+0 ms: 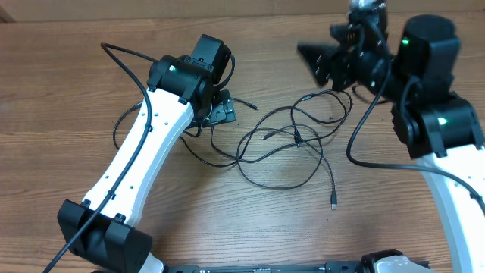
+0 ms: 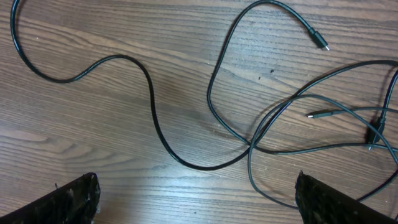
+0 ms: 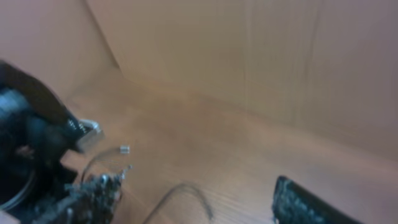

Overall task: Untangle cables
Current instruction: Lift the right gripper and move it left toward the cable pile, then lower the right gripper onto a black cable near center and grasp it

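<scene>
Several thin black cables (image 1: pixel 292 140) lie crossed in a loose tangle on the wooden table, with one plug end (image 1: pixel 333 205) trailing toward the front. My left gripper (image 1: pixel 221 112) is well above the tangle's left side, partly hidden under its own arm. In the left wrist view the left gripper (image 2: pixel 199 202) is open, with bare wood between its fingers and the cables (image 2: pixel 249 140) just ahead. My right gripper (image 1: pixel 314 61) hangs raised at the back right, pointing left. The blurred right wrist view shows the right gripper (image 3: pixel 193 208) with jaws apart and a thin cable loop (image 3: pixel 193 190) between them, touching neither finger.
A thicker black arm cable (image 1: pixel 125 57) arcs over the left arm and another (image 1: pixel 356 144) hangs by the right arm. A brown cardboard wall (image 3: pixel 249 62) stands behind the table. A loose cable strand (image 2: pixel 81 71) snakes across the wood at the left.
</scene>
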You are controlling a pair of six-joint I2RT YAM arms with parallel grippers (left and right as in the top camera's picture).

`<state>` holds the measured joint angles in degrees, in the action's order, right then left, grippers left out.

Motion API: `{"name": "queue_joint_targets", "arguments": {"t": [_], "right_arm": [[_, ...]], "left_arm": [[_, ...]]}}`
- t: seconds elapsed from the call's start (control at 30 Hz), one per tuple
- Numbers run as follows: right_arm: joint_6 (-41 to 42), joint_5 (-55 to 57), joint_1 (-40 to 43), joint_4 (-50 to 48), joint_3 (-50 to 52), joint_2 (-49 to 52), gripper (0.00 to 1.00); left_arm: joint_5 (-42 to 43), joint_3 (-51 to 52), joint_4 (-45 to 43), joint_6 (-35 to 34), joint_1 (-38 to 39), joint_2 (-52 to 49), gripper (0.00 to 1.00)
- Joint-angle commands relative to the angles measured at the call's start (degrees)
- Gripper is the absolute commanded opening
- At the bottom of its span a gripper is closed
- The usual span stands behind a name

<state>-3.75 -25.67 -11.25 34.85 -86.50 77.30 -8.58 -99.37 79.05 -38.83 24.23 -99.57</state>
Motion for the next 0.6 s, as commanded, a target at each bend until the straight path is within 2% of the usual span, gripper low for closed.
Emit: {"name": "queue_joint_targets", "arguments": {"t": [0.0,0.13,0.37,0.57], "right_arm": [[-0.8,-1.3,0.0,7.6,-0.6,3.1,1.0],[-0.8,-9.9,0.0,16.6,-0.5,5.9,1.0],[-0.9,-10.0,-1.8,28.4,3.0,11.2,1.0],[-0.9,-10.0,-9.4,24.8,14.0,12.4,1.0]], "left_arm": [[0.3,-0.1,0.0,0.7,-0.2,-0.4,1.0],[0.3,-0.1,0.0,0.7,-0.2,-0.4,1.0],[0.3,-0.1,0.0,0.7,-0.2,-0.4,1.0],[0.3,-0.1,0.0,0.7,-0.2,-0.4,1.0]]}}
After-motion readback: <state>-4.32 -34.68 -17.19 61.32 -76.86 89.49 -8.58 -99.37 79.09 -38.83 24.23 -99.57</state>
